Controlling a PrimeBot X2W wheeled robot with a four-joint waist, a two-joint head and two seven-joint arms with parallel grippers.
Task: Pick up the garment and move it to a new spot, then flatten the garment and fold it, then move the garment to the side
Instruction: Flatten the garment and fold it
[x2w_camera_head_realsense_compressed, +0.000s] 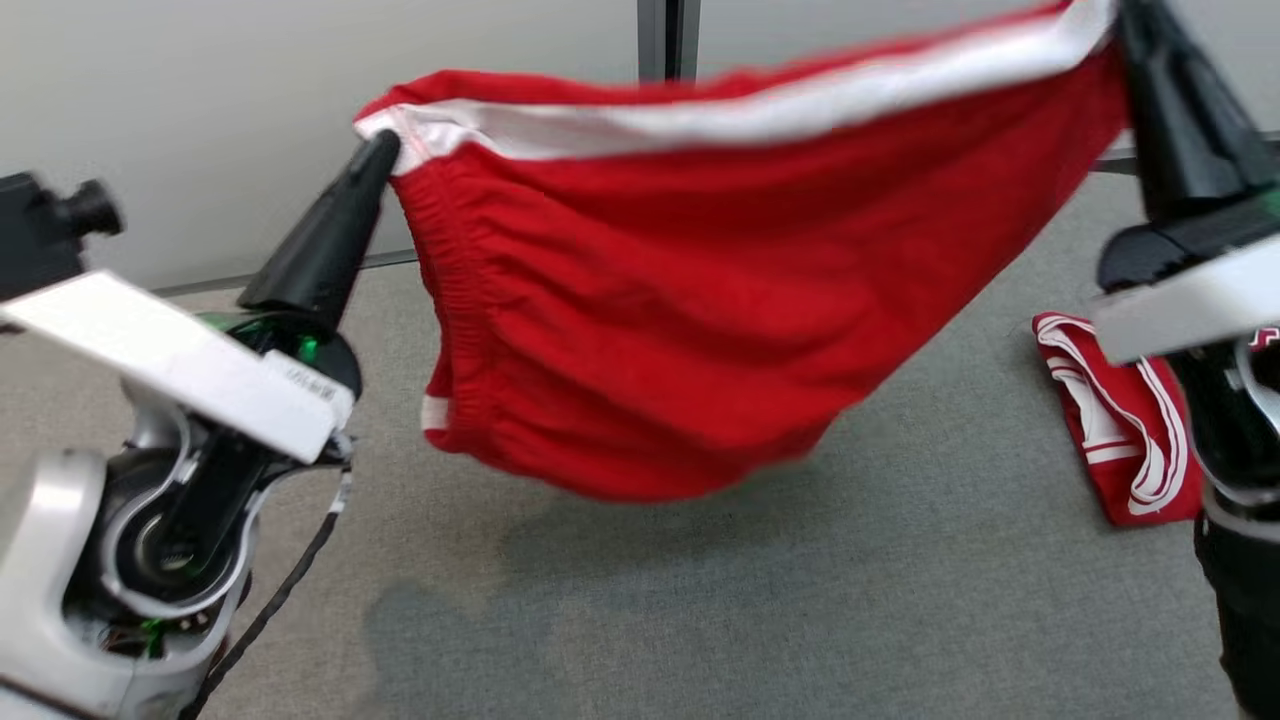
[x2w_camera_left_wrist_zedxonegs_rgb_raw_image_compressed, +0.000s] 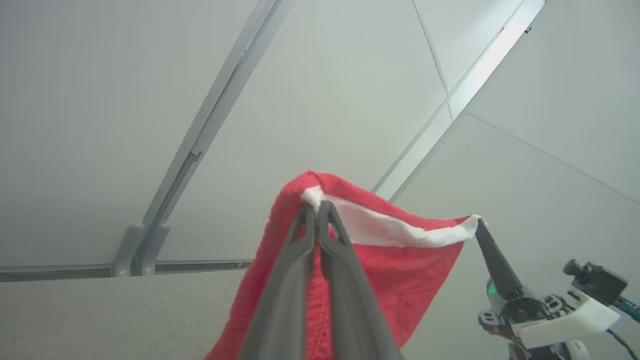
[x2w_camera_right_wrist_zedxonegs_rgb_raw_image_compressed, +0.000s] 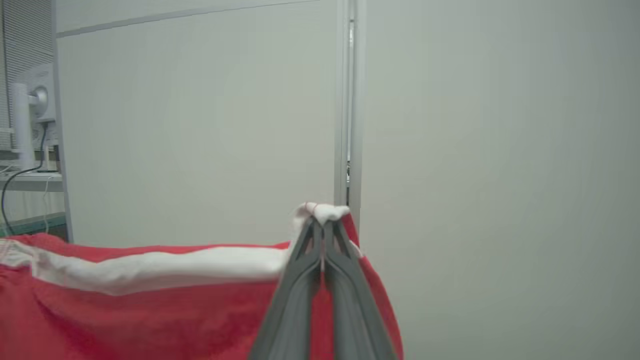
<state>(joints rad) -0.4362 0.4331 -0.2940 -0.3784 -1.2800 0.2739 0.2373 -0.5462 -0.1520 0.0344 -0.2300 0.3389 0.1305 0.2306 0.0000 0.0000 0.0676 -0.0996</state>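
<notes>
Above the table (x2w_camera_head_realsense_compressed: 700, 620), shorts (x2w_camera_head_realsense_compressed: 700, 300) are clamped by left claw (x2w_camera_left_wrist_zedxonegs_rgb_raw_image_compressed: 316, 210) and right claw (x2w_camera_right_wrist_zedxonegs_rgb_raw_image_compressed: 322, 225); corners could be torn free by overstretching.

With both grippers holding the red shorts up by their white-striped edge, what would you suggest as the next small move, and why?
Probably lower both grippers together onto the table. The left gripper and right gripper are shut on opposite ends of the shorts, which hang stretched above it, left of the folded garment.

Grey cloth (x2w_camera_head_realsense_compressed: 700, 620) covers the table. Pale panels (x2w_camera_head_realsense_compressed: 200, 100) stand behind, joined by a grey post (x2w_camera_head_realsense_compressed: 668, 40). At the right wrist view's left edge, a monitor (x2w_camera_right_wrist_zedxonegs_rgb_raw_image_compressed: 42, 95) stands on a desk (x2w_camera_right_wrist_zedxonegs_rgb_raw_image_compressed: 30, 176).
</notes>
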